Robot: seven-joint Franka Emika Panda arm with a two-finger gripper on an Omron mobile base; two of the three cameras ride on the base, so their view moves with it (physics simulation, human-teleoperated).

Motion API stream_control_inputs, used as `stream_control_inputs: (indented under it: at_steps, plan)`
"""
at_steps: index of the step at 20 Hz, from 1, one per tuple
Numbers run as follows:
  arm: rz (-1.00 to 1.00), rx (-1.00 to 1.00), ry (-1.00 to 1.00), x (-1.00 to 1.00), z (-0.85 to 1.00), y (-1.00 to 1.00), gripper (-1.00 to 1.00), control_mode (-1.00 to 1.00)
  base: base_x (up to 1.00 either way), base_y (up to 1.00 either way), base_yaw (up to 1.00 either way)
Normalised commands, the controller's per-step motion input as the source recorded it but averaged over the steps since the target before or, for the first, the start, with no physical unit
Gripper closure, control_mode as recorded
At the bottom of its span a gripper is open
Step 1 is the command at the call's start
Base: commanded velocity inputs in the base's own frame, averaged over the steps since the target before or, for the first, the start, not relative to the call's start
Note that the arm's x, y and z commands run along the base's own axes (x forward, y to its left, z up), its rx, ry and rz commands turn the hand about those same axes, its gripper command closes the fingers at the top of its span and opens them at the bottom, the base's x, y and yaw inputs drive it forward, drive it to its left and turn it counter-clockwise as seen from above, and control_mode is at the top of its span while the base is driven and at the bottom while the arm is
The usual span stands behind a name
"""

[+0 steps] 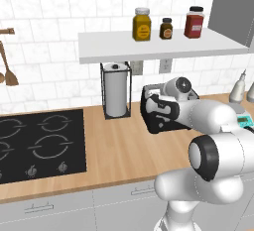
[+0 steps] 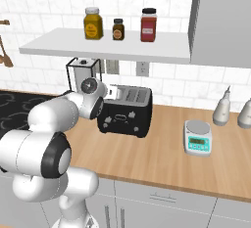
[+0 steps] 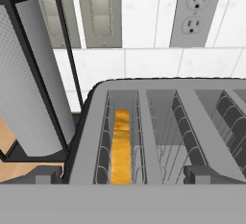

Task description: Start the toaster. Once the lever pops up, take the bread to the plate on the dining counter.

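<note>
On the wood worktop (image 2: 162, 158), beneath the wall shelf (image 2: 108, 46), the toaster (image 2: 125, 114) stands with its control face toward the robot and its back near the tiled wall. Its long axis runs left to right along the worktop, parallel to the wall; the four slots cross the top from front to back.

The bread (image 3: 121, 146) sits down inside the leftmost slot in the hand view, on the side nearest the paper towel roll (image 3: 33, 79). The slice stands on edge. Its long visible edge runs along the slot, from the toaster's front toward the wall outlets (image 3: 194, 9).

The gripper (image 3: 120, 174) hangs just above the toaster's near top edge, looking down into the slots. Its jaws stand spread wide, with one finger tip (image 3: 48, 174) at the outer left corner and the other over the middle of the top. It holds nothing.

Progress, as a judgement: the task is at an early stage. The bread is loaded, but whether the lever has been pressed cannot be told, because the lever is not identifiable in these views. Remaining steps: start the toaster if not started, wait for the lever to rise, lift the bread out, and carry it to the plate on the dining counter.
</note>
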Motion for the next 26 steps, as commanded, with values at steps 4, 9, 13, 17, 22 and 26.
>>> stream_control_inputs:
  at_steps: [4,9,13,17,22,26]
  plan:
    - [0.0,0.0,0.0,0.0,0.0,0.0,-1.0,-1.0,0.0,0.0,0.0]
    - [0.0,0.0,0.0,0.0,0.0,0.0,-1.0,-1.0,0.0,0.0,0.0]
    - [0.0,0.0,0.0,0.0,0.0,0.0,-1.0,-1.0,0.0,0.0,0.0]
    - [0.0,0.0,0.0,0.0,0.0,0.0,-1.0,-1.0,0.0,0.0,0.0]
    - [0.0,0.0,0.0,0.0,0.0,0.0,-1.0,-1.0,0.0,0.0,0.0]
    - [0.0,0.0,0.0,0.0,0.0,0.0,-1.0,-1.0,0.0,0.0,0.0]
